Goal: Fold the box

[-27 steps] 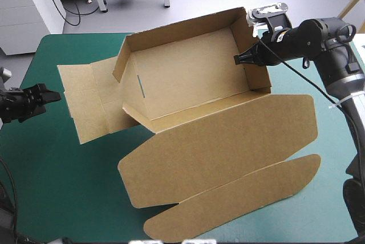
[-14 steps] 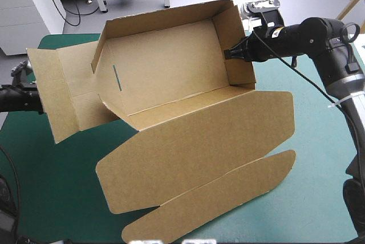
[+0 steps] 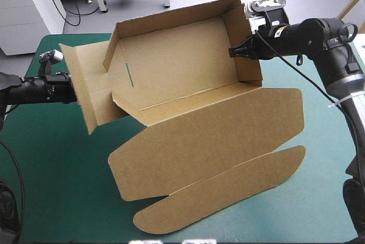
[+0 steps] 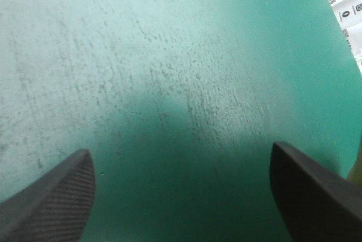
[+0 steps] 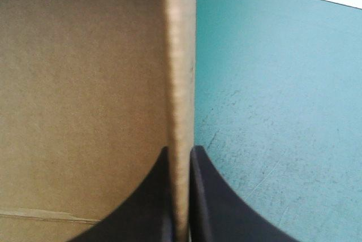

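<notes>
The brown box (image 3: 182,67) stands as an open tray tilted up off the teal-green cover, its lid (image 3: 211,135) lying flat toward the table's front. My right gripper (image 3: 232,52) is shut on the box's right end wall (image 3: 245,39). The right wrist view shows that wall's edge (image 5: 180,55) pinched in the right gripper (image 5: 181,163). My left gripper (image 3: 72,91) reaches the raised left flap (image 3: 85,101) from outside. In its own view the left gripper (image 4: 181,150) stands open, with only teal-green cover (image 4: 169,55) between its fingers.
The lid's long tuck flap (image 3: 228,192) reaches close to the table's front edge. Bare teal-green cover shows at the front left (image 3: 51,170) and to the right of the lid (image 3: 325,158). The box's far wall (image 3: 171,19) rises near the table's far edge.
The right gripper swung the held box left, then partway back, tilting it up. The left flap bent in a little, still slanting outward. The left arm moved in to that flap.
</notes>
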Controlling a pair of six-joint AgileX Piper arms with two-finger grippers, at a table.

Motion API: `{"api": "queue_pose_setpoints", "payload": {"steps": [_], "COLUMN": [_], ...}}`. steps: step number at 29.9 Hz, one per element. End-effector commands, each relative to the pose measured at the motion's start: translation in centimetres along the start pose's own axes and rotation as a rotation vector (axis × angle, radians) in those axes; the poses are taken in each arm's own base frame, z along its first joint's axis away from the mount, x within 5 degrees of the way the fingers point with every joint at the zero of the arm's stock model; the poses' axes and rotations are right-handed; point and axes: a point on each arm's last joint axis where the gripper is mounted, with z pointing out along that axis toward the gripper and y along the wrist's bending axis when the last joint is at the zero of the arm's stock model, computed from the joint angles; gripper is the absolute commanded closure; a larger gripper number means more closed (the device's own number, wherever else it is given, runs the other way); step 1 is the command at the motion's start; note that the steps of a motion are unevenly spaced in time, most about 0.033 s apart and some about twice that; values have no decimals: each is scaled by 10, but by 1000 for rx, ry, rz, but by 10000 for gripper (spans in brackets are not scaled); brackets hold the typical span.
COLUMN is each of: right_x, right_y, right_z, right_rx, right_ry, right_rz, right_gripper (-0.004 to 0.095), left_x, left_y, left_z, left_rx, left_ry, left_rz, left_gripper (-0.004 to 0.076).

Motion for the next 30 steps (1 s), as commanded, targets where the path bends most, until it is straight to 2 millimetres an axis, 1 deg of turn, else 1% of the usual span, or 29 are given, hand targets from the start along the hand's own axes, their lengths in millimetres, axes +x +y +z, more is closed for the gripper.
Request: {"api": "queue_pose_setpoints", "payload": {"steps": [1,5,8,10,13,20,25,30], "right_x": [-15,-14,-13,-13,-11,-10,-10,-10], "right_y": [3,0,-2,-2,-4,-5,-4,-2], "right_z": [-27,-25,-19,-17,-10,-4,-2,-1], "right_rx": [20,47,48,48,49,47,41,34], "right_ry": [-140,-132,-117,-111,-93,-77,-70,-71], "right_rz": [17,34,47,48,65,74,78,83], "right_gripper": [927,927,927,927,927,927,927,925], "left_x": [-1,0,-1,-1,-2,-2,-8,-6], "left_y": [-45,-63,-71,-72,-77,-87,-106,-122], "left_z": [-16,-24,-29,-29,-27,-21,-20,-8], "left_rx": [125,150,176,188,217,266,396,372], "left_ry": [-28,-70,-101,-111,-111,-105,-168,-128], "left_rz": [80,121,127,128,114,99,129,167], "left_gripper": [126,126,126,126,126,126,126,126]}}
